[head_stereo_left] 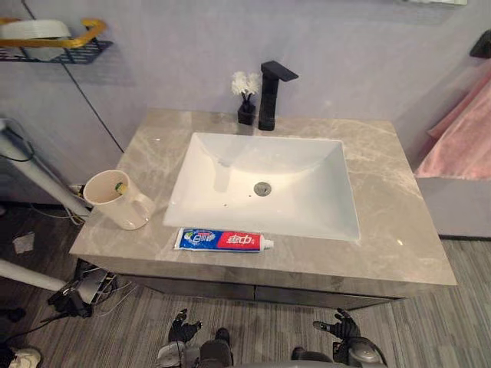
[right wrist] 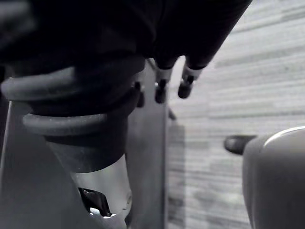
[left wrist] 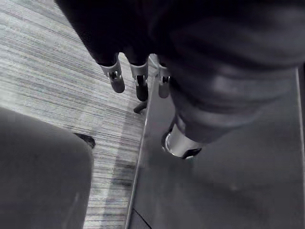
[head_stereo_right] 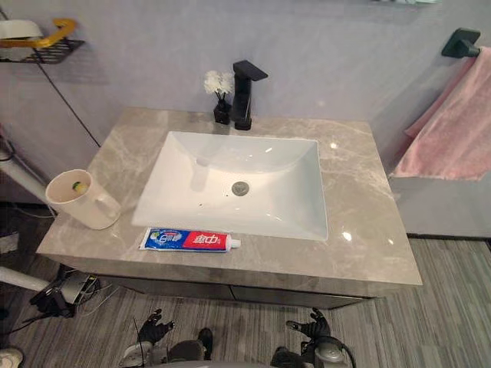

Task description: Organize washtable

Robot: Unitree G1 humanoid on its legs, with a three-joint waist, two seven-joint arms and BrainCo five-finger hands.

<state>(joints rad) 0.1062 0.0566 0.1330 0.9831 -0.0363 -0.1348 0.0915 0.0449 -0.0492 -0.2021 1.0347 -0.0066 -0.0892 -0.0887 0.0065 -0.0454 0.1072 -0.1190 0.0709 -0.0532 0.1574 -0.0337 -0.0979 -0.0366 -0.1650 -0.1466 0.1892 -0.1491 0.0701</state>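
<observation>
Two things by sink (head_stereo_left: 307, 169): cup (head_stereo_left: 115, 203), toothpaste (head_stereo_left: 223, 240)

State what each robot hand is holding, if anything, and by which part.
Nothing is held. The left hand and right hand hang open in front of the counter, while the toothpaste and cup sit untouched on it.
</observation>
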